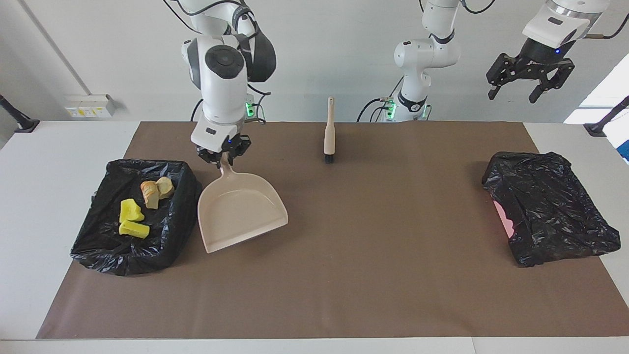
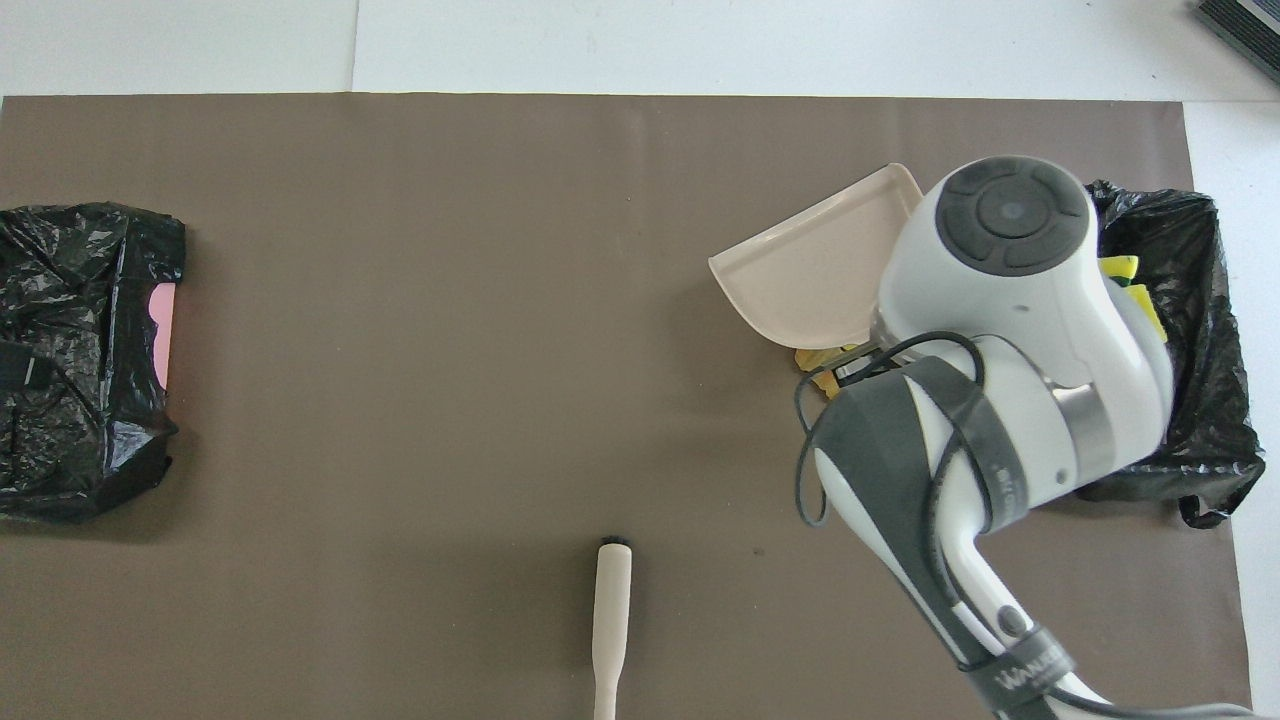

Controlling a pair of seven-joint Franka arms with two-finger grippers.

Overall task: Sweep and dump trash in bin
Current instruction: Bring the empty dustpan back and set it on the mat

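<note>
My right gripper [image 1: 223, 160] is shut on the handle of the beige dustpan [image 1: 241, 211], which hangs low over the mat beside the bin [image 1: 184, 206], mouth away from the robots. In the black-bagged bin lie yellow and bread-like trash [image 1: 131, 212] pieces. The pan hides the loose trash on the mat in the facing view. In the overhead view a sliver of that trash [image 2: 818, 358] shows under the dustpan [image 2: 815, 270]. The brush [image 1: 328, 132] lies on the mat near the robots. My left gripper [image 1: 512, 97] waits open, high above the left arm's end.
A second bin wrapped in a black bag [image 1: 550, 211], with a pink patch showing, sits at the left arm's end of the brown mat [image 1: 373, 275]. In the overhead view my right arm [image 2: 1000, 300] covers part of the trash bin [image 2: 1195, 400].
</note>
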